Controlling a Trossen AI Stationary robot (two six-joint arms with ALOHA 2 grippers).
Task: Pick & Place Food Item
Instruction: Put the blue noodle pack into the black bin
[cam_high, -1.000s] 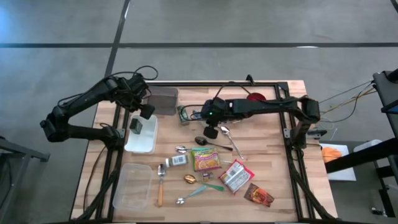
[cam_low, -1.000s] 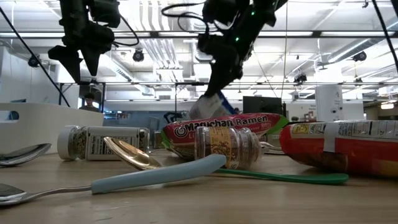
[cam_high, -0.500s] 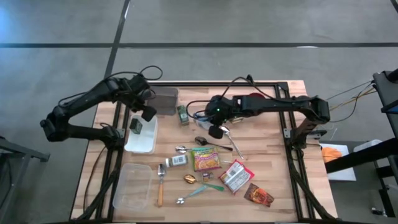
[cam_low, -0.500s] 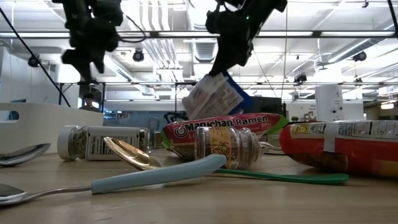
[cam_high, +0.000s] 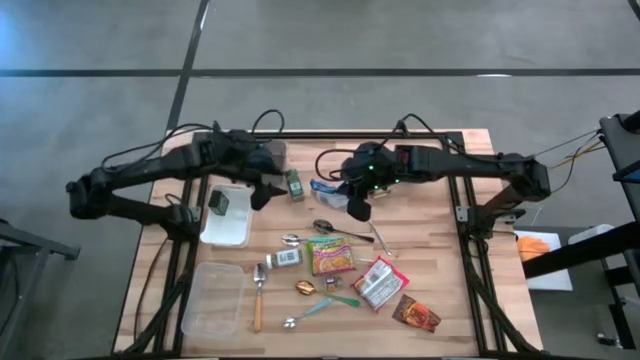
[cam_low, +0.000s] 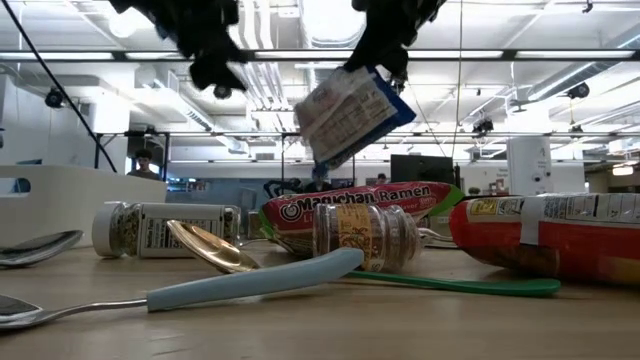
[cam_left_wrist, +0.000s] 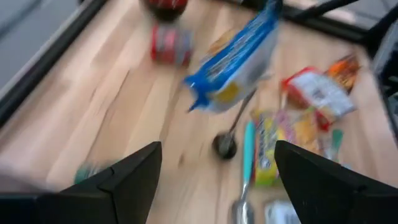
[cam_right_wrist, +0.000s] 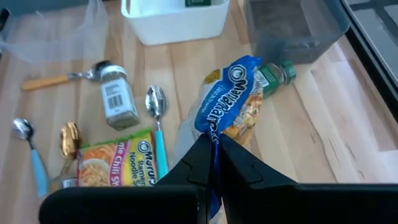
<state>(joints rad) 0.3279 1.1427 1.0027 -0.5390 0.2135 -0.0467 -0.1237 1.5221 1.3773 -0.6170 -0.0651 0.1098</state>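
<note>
A blue-and-white ramen packet (cam_high: 328, 190) hangs in the air over the middle of the table, with my right gripper (cam_high: 356, 206) shut on it. The low view shows the packet (cam_low: 350, 115) tilted below that gripper (cam_low: 385, 45), well above the things on the table. My left gripper (cam_high: 265, 190) is open and holds nothing. It stands left of the packet, beside the white bin (cam_high: 228, 232). Its wrist view looks between its spread fingers (cam_left_wrist: 217, 186) at the packet (cam_left_wrist: 239, 56). My right gripper pinches the packet's end seam (cam_right_wrist: 213, 138) between its two fingers, which slant down from the table's right side. The rest of the packet (cam_right_wrist: 233, 102) reaches out beyond the fingertips. It hangs tilted and clear of the table.
The white bin holds a dark item (cam_high: 217, 203); a grey tub (cam_high: 265, 160) stands behind it. A green jar (cam_high: 294, 184) lies near the packet. Nearer the front lie spoons, a ramen pack (cam_high: 331, 256), a spice jar (cam_high: 284, 258), a red packet (cam_high: 378, 283) and a clear container (cam_high: 213, 300).
My right gripper has risen, staying shut, and the ramen packet has gone from low behind the table's things to hanging clear and tilted. My left gripper has swung from over the white bin toward the table's right, toward the packet, and has rolled.
</note>
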